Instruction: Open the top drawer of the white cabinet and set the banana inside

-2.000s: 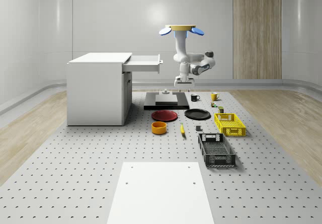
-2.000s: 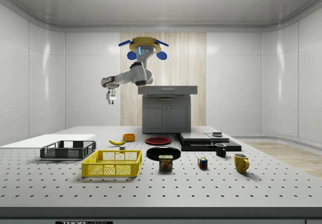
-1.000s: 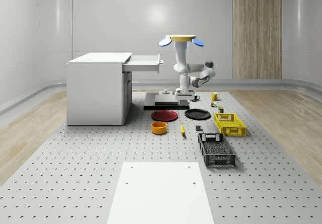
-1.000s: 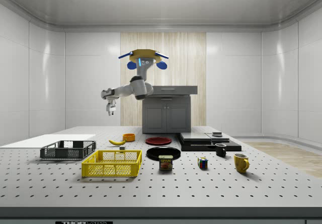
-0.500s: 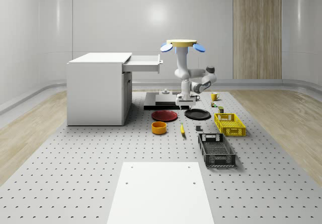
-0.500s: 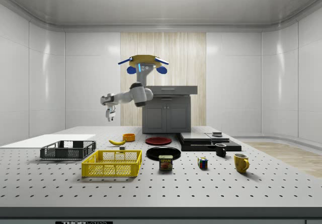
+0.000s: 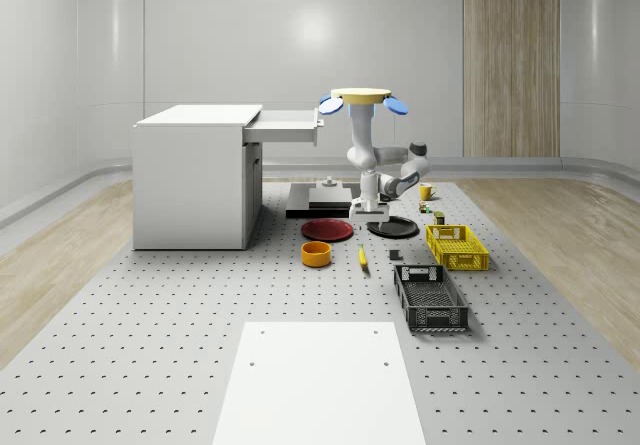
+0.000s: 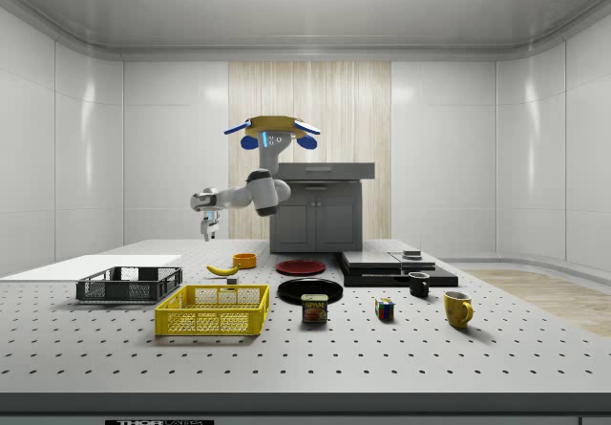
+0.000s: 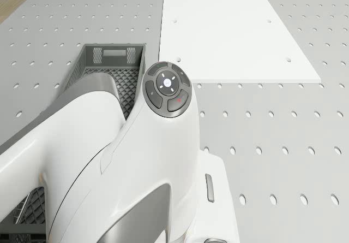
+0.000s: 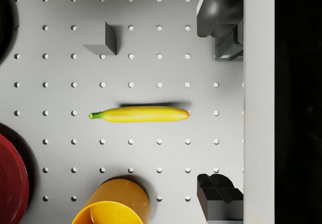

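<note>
The yellow banana [image 7: 362,256] [image 8: 222,269] lies on the perforated table, between the orange bowl and the black crate. The white cabinet [image 7: 195,175] stands at the whole-scene view's left, and its top drawer [image 7: 285,125] is pulled out. The drone [image 7: 362,95] [image 8: 272,127] hovers above the plates, arm bent downward. My gripper [image 7: 366,212] [image 8: 209,229] hangs open in the air above the banana. In the wrist view the banana [image 10: 141,114] lies straight below, with the two fingers [image 10: 217,12] far apart and nothing between them.
An orange bowl [image 7: 316,254] [image 10: 113,204], a red plate [image 7: 327,229] and a black plate [image 7: 392,227] surround the banana. A small grey block [image 10: 100,36] lies close by. The yellow crate [image 7: 457,246] and black crate [image 7: 430,297] [image 9: 109,73] stand at the right; a white board [image 7: 320,385] lies in front.
The drone has sunk almost straight down. The arm has kept nearly the same bend, and the gripper has dropped much closer to the banana.
</note>
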